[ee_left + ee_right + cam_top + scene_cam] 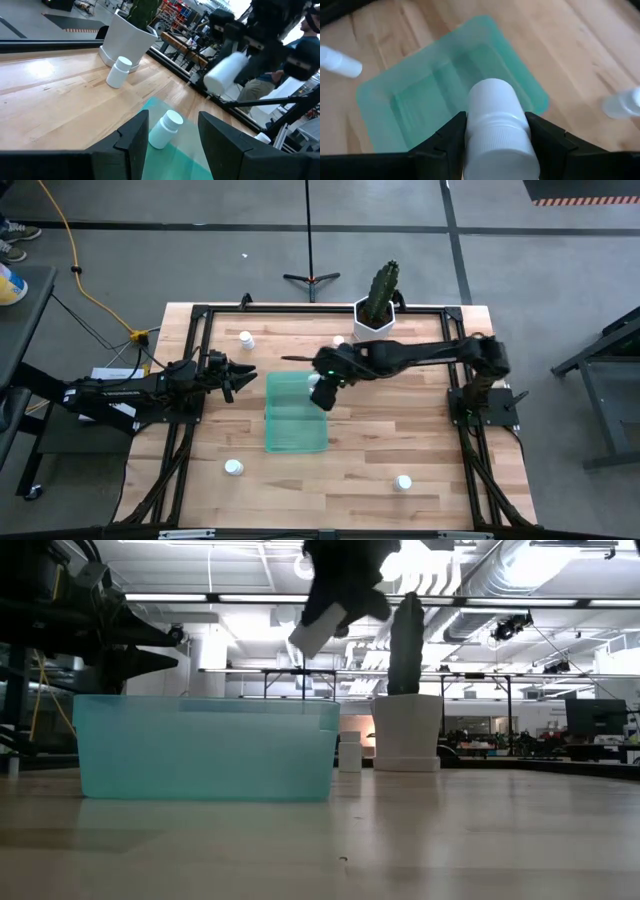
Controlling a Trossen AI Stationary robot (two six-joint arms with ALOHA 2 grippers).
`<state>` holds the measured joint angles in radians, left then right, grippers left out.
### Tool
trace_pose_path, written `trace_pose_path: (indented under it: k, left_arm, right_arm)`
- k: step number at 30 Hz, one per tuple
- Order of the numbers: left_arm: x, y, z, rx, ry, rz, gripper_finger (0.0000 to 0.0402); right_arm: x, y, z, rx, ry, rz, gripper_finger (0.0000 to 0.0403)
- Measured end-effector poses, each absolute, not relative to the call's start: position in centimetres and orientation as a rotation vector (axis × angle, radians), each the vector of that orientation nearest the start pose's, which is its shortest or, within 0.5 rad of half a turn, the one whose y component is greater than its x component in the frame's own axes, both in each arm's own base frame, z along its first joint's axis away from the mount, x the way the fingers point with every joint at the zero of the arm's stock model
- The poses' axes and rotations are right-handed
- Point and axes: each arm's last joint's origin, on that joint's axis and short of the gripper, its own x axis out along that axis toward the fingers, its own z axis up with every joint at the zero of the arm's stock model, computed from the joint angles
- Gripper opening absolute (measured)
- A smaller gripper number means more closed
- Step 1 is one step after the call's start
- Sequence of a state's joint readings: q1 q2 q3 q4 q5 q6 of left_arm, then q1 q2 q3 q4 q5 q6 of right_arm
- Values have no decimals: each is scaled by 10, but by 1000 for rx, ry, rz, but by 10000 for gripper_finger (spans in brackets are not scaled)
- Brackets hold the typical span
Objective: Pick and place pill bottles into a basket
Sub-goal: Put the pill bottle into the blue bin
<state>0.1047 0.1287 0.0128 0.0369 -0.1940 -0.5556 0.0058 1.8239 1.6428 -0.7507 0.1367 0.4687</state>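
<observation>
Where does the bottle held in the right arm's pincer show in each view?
High: held bottle at the basket's far right corner.
Low: top centre, above the basket's right end.
Left wrist: upper right.
Right wrist: bottom centre, over the basket.
Shared landmark: the green basket.

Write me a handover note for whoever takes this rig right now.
Right claw: shut on a held bottle above the basket, not yet released.
Left claw: open beside the basket; a nearby bottle lies just ahead, inside or outside unclear.
Left to do: back-left bottle, back-centre bottle, front-left bottle, front-right bottle, all on the table.
</observation>
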Motion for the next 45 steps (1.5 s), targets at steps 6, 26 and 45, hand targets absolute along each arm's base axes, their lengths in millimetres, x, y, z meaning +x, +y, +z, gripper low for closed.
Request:
trace_pose_path:
  k: [6,26,45]
  left_arm:
    - [103,16,161,-548,-6,313,205]
    - [103,17,161,-547,-6,315,205]
    - [103,17,161,-547,-8,319,205]
  right_arm:
    - [427,-1,275,381,951,-224,166]
    - [444,23,222,347,1135,-283,166]
    - [461,23,226,164,1164,-152,166]
